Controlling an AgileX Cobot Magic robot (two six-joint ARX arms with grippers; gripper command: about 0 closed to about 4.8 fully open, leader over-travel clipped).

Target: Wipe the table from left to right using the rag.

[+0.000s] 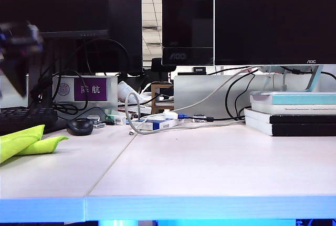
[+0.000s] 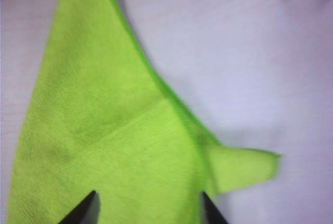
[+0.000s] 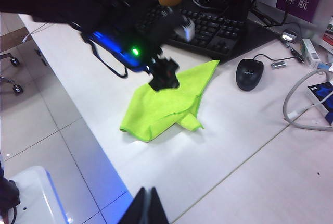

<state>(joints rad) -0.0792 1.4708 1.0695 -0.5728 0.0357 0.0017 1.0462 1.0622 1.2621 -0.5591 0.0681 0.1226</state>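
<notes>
Exterior view: the neon yellow-green rag [image 1: 23, 141] lies crumpled at the desk's [image 1: 210, 168] left edge, near a black mouse [image 1: 80, 126]; a blurred arm hangs above it.

Left wrist view: the left end effector [image 2: 147, 208] hovers over the rag [image 2: 104, 146], fingertips [image 2: 86, 211] spread apart, nothing between them.

Right wrist view: the right end effector [image 3: 146, 207] sits pinched closed and empty, well apart from the rag [image 3: 166, 107], which rests beside the desk's [image 3: 234, 151] left edge, in front of the keyboard [image 3: 208, 28].

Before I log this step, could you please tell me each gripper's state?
Left gripper: open above the rag, holding nothing.
Right gripper: shut, empty.
</notes>
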